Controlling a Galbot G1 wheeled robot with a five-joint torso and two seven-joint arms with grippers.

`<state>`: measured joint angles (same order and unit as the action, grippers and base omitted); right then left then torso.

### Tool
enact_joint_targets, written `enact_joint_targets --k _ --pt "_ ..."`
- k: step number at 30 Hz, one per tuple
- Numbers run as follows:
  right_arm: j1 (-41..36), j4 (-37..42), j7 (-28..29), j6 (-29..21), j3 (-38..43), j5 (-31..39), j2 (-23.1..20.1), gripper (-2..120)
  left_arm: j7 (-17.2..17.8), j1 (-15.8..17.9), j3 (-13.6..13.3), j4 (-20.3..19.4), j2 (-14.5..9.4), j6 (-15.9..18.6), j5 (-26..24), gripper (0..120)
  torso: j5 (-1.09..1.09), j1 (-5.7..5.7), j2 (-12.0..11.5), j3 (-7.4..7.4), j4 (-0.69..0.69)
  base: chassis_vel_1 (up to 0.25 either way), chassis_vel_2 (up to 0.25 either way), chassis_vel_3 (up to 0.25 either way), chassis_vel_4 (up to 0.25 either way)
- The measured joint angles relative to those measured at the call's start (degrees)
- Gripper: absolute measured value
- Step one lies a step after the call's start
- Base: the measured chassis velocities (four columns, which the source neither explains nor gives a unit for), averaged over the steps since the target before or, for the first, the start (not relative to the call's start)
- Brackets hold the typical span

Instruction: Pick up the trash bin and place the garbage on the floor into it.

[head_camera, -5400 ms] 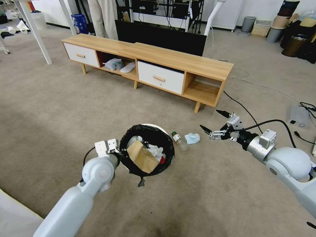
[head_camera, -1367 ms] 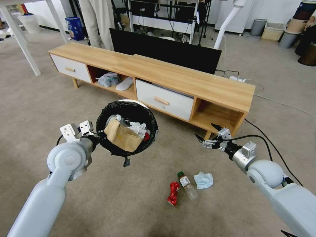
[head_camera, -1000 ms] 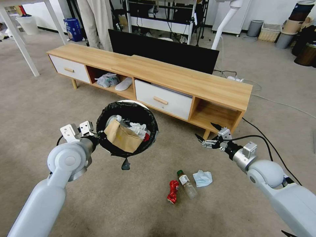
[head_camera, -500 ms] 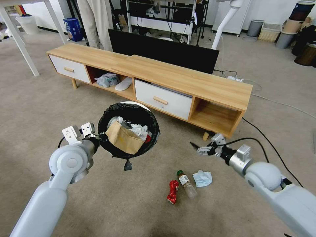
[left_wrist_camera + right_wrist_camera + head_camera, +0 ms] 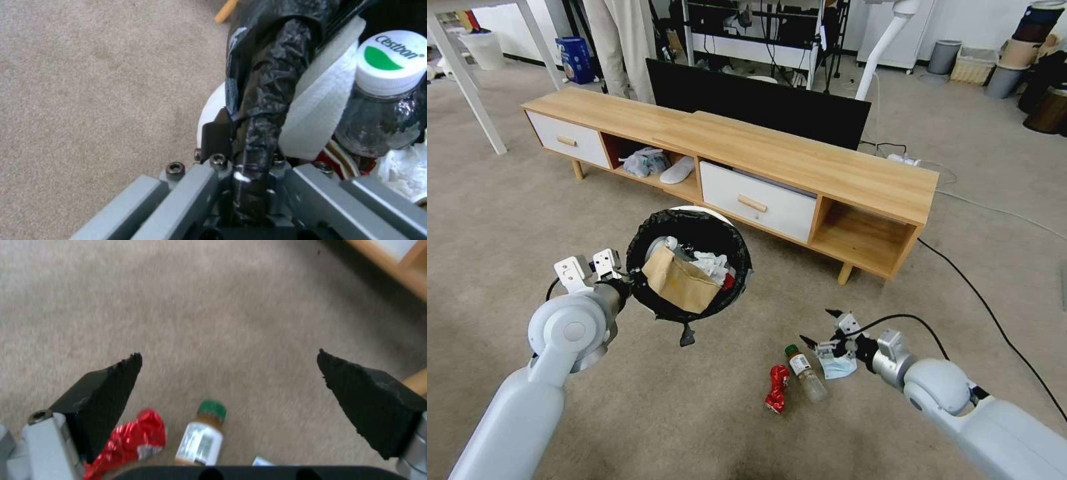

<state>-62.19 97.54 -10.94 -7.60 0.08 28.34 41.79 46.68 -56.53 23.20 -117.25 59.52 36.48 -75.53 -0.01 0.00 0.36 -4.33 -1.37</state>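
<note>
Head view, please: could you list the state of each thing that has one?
trash bin: lifted, partly filled
left tool: shut on trash bin rim
right tool: open, low above face mask
red can: crushed, on floor
bottle: capped, lying down

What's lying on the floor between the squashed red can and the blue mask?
In the head view, a clear bottle with a green cap lies between the can and the mask.

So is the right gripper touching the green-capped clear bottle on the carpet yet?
Apart. In the right wrist view the open right gripper shows bare carpet between its fingertips, and the green-capped clear bottle lies clear of both.
</note>
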Motion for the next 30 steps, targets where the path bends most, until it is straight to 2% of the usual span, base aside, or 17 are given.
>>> enact_joint_targets --k 15,30 --pt "2.27 -13.28 -1.82 4.35 -3.15 -2.21 6.44 100 -0.99 0.34 -0.56 1.10 0.86 -0.30 1.32 1 0.01 0.00 0.00 0.00 0.00 0.000 0.000 0.000 0.000" --pt "5.41 -20.30 -2.39 5.80 -6.28 -3.25 10.95 100 -1.61 -0.49 -0.25 1.39 1.03 -0.34 1.75 1 0.00 0.00 -0.01 0.00 0.00 0.000 0.000 0.000 0.000"
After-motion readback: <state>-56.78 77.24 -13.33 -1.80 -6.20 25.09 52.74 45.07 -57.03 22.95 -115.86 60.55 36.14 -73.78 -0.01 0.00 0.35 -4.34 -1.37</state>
